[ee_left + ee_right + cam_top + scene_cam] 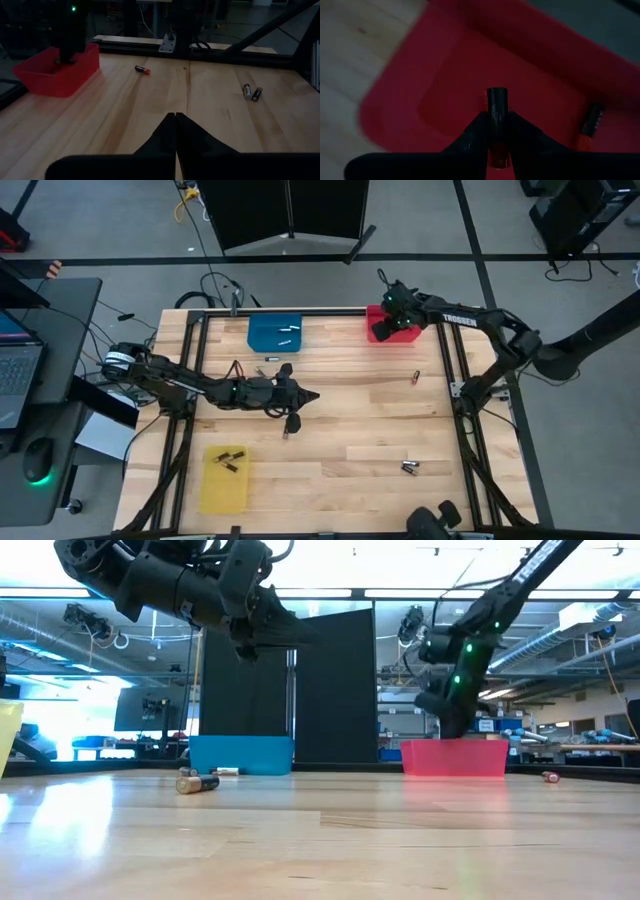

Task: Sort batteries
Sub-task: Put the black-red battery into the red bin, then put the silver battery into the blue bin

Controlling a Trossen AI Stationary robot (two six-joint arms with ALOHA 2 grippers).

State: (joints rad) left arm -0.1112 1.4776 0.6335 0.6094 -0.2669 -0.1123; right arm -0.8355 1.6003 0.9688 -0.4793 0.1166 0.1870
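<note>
Sorting by kind is what the layout suggests: from above, three shallow plastic bins sit apart on the pale wooden table [330, 395], a blue bin [262, 335] at the far edge with small cells in it, a red bin [380, 330] beside it, and a yellow bin [222, 485] near the front holding dark cells. Loose cylindrical batteries lie unsorted: one red-tipped battery [415, 377] toward the right, a pair [410, 467] near the front. The right gripper [398, 310] hangs over the red bin; the left gripper [310, 396] waits mid-table.

Low view: the right arm reaches down to the red bin's rim, so a drop looks imminent, while two dark batteries [197, 782] lie one behind the other on the table before the blue bin.

Left wrist view: its gripper is closed on nothing, the dark fingers [165, 135] pressed together, aimed at the open table where strays remain, probably its next picks.

Right wrist view: the fingers pinch a black battery with a red end [496, 112] directly above the red bin's floor, where a similar red-ended cell [590, 125] already lies, hence this bin.
</note>
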